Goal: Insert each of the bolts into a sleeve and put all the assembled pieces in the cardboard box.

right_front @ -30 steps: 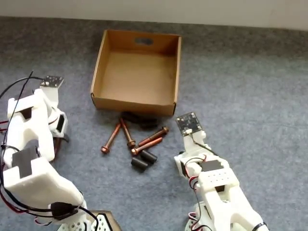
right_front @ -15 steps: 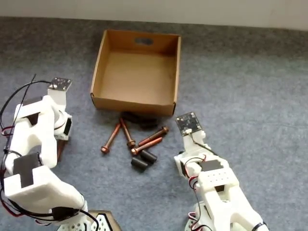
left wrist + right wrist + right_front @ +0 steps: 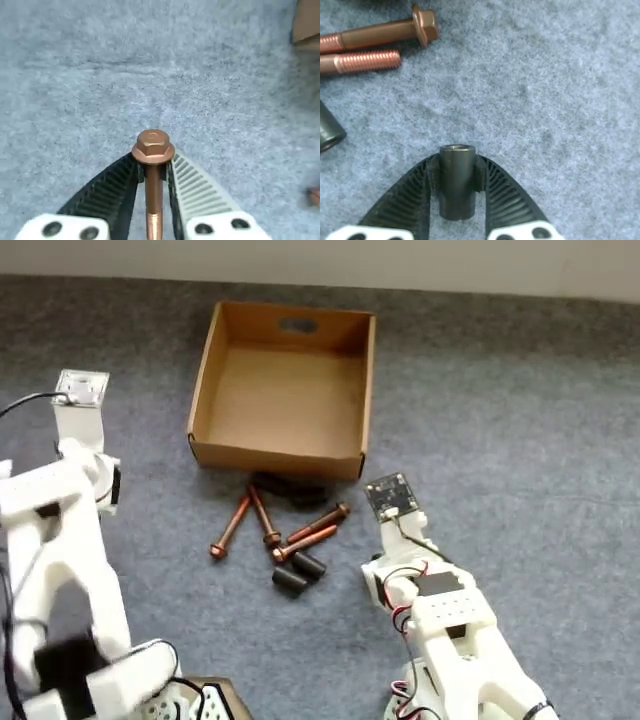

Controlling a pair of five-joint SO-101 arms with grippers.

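My left gripper (image 3: 153, 167) is shut on a copper bolt (image 3: 153, 150), whose hex head points away from the wrist, above bare carpet. My right gripper (image 3: 455, 172) is shut on a black sleeve (image 3: 455, 187) with its open bore facing outward. In the high view the left arm (image 3: 60, 510) stands at the left and the right arm (image 3: 425, 590) at the lower right, both apart from the pile. Several loose bolts (image 3: 265, 515) and two black sleeves (image 3: 300, 573) lie in front of the cardboard box (image 3: 205, 390). Two more dark sleeves (image 3: 290, 488) rest against the box's front wall.
Grey carpet covers the table. The box is empty, with a handle slot in its far wall. Two bolts (image 3: 375, 37) and a sleeve's end (image 3: 327, 132) lie just beyond my right gripper. A box corner (image 3: 307, 22) shows off to one side of the left gripper.
The left arm has swung up and away to the left, carrying the bolt. The right arm and the pile have stayed put.
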